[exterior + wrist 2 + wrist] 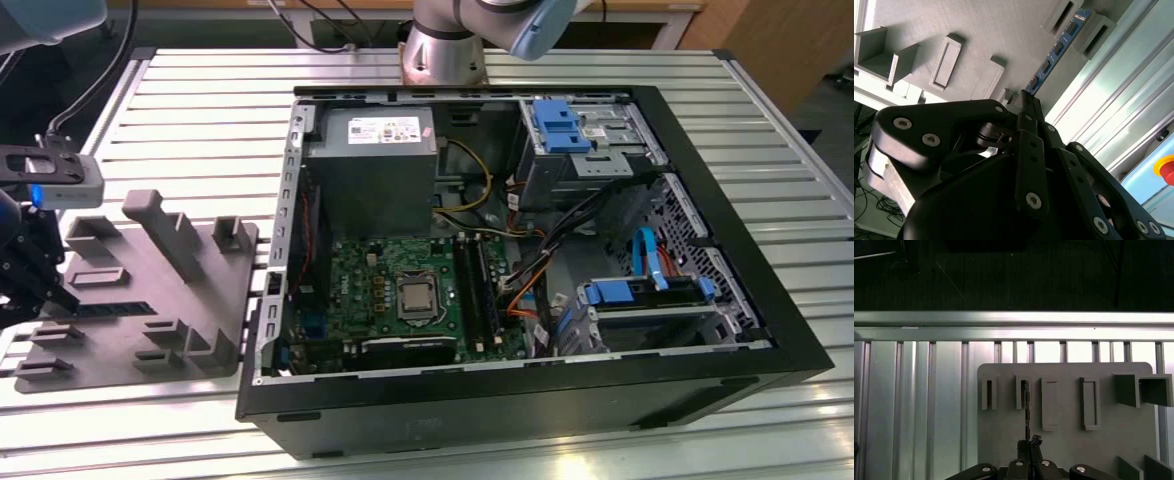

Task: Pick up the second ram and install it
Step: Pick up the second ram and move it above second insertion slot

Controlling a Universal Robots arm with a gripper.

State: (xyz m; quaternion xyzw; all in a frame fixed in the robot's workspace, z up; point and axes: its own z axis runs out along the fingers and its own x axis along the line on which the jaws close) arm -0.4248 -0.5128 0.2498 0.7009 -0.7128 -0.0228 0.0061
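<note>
Our gripper (1027,97) looks pinched on one end of the ram (1058,49), which hangs edgewise above the fixture (174,290) at the exterior view's left. We'd carry it to the computer next.

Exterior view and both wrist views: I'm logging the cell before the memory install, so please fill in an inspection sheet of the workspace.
Surface: slatted aluminium table, carrying a fixture and a computer.
Job's things: long, narrow blue memory stick hangs on edge above the gray plastic fixture, at the exterior view's left.
Clutter: nothing seen.
Gripper: black linkage gripper sits at the stick's near end, above the fixture.
Cables: orange wires and others run inside the open black computer case.
Surroundings: red round button beyond the table edge in the second wrist view.
</note>
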